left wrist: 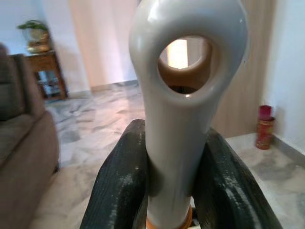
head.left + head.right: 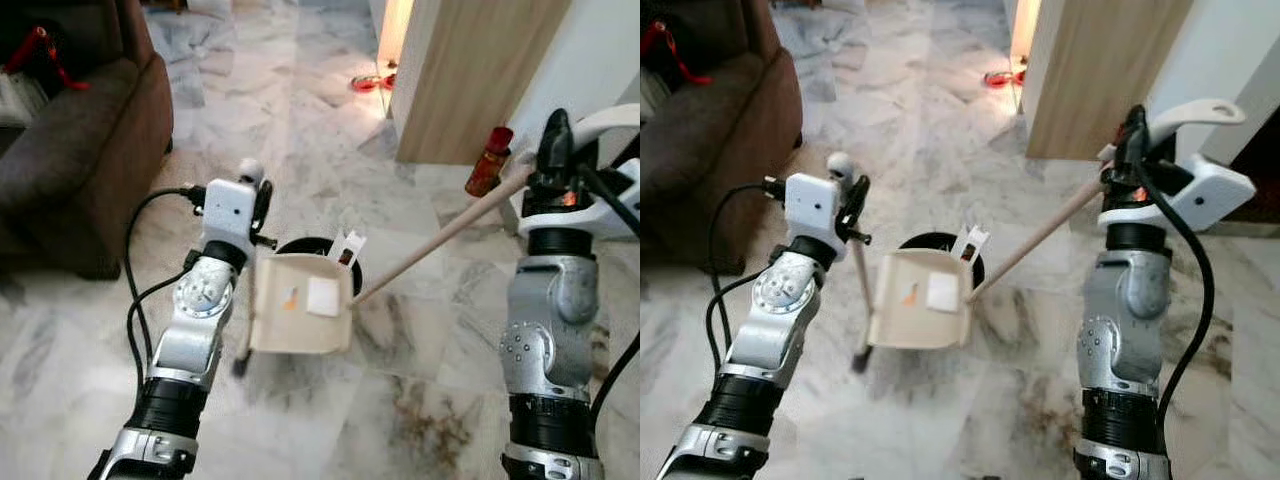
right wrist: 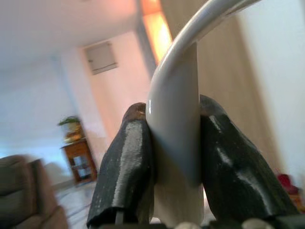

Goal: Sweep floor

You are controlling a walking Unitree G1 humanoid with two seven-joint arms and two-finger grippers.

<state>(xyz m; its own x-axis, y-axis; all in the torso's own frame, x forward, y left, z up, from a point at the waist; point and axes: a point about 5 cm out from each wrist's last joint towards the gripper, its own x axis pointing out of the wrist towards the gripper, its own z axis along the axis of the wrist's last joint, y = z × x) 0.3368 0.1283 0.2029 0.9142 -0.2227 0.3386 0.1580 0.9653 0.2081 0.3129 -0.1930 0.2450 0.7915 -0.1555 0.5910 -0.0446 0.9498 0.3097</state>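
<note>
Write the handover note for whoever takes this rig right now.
Left gripper: fingers shut on the grey broom handle; the cream dustpan hangs tilted above the marble floor, in front of a black bin.
Right gripper: fingers shut on the dustpan's grey grip; its wooden stick slants down to the dustpan's edge.
Done: both tools in hand.
Brown patch near the right arm is marble veining, not dirt.

Floor [image 2: 300,120]: polished marble tile, grey-veined, glossy. Dustpan [image 2: 300,318]: cream plastic, matt, with a pale wooden pole [image 2: 440,240]. Broom handle [image 1: 183,95]: smooth grey plastic, glossy highlights. Left gripper fingers [image 1: 119,186]: black, faintly textured, rubbery sheen. Sofa [image 2: 80,150]: brown matt cloth. Wall panel [image 2: 470,70]: light wood grain. Arm [image 2: 545,330]: brushed silver metal
</note>
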